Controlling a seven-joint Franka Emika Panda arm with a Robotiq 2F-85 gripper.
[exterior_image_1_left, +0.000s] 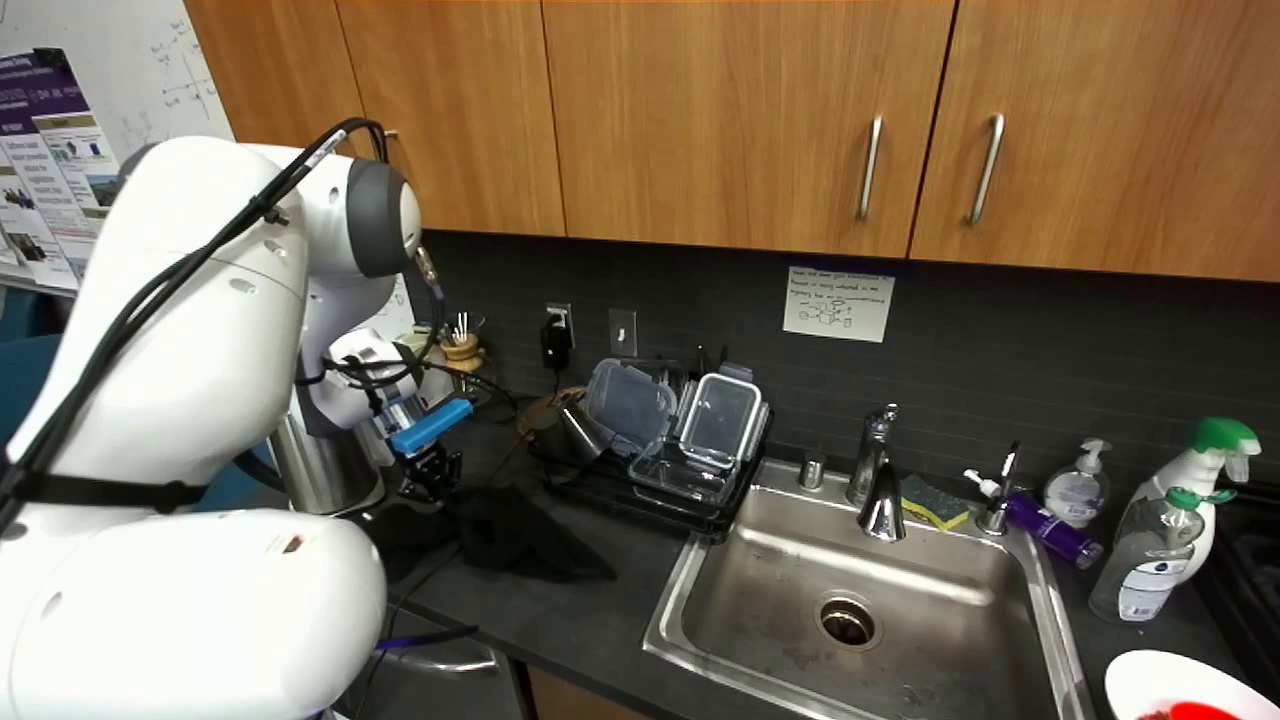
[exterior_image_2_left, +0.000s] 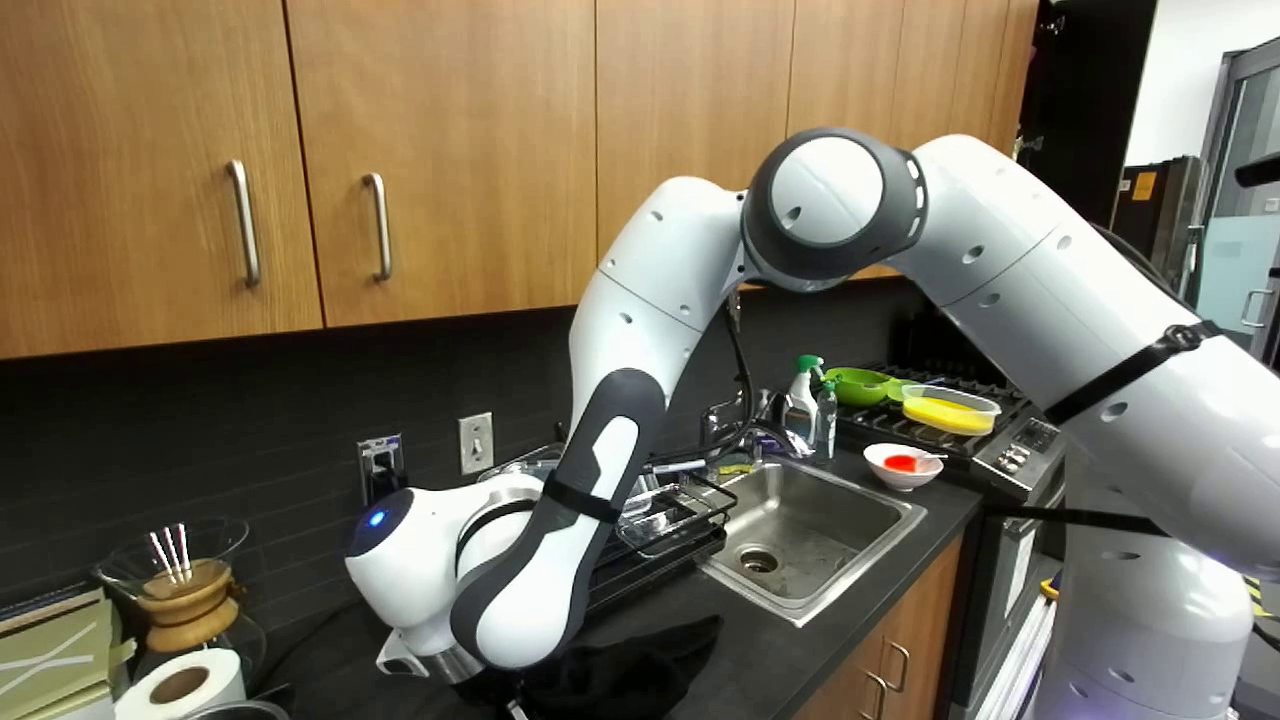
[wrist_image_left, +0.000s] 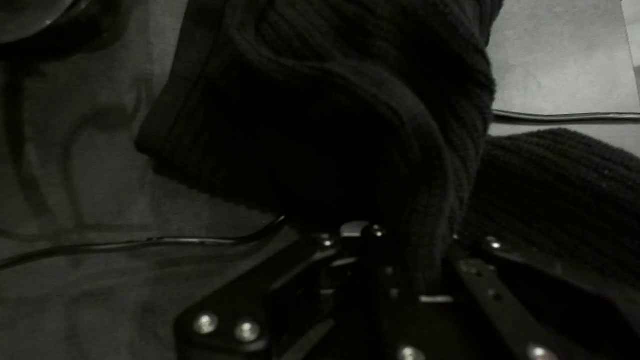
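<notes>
The gripper (wrist_image_left: 415, 237) is clenched on the dark ribbed cloth (wrist_image_left: 325, 115); in the wrist view, a fold of the material is seen pinched between the jaws. In an exterior view, the cloth is laid in loose folds on the countertop (exterior_image_1_left: 600, 620), left of the steel sink (exterior_image_1_left: 770, 600). A thin cable (wrist_image_left: 200, 241) is run across the countertop and is lost from sight at the edge of the cloth. A steel vessel (exterior_image_1_left: 322, 465) is positioned left of the gripper. Far and right of the cloth, a black dish rack (exterior_image_1_left: 695, 517) is loaded with clear containers (exterior_image_1_left: 720, 415). A faucet (exterior_image_1_left: 880, 495) is mounted at the far edge of the sink.
</notes>
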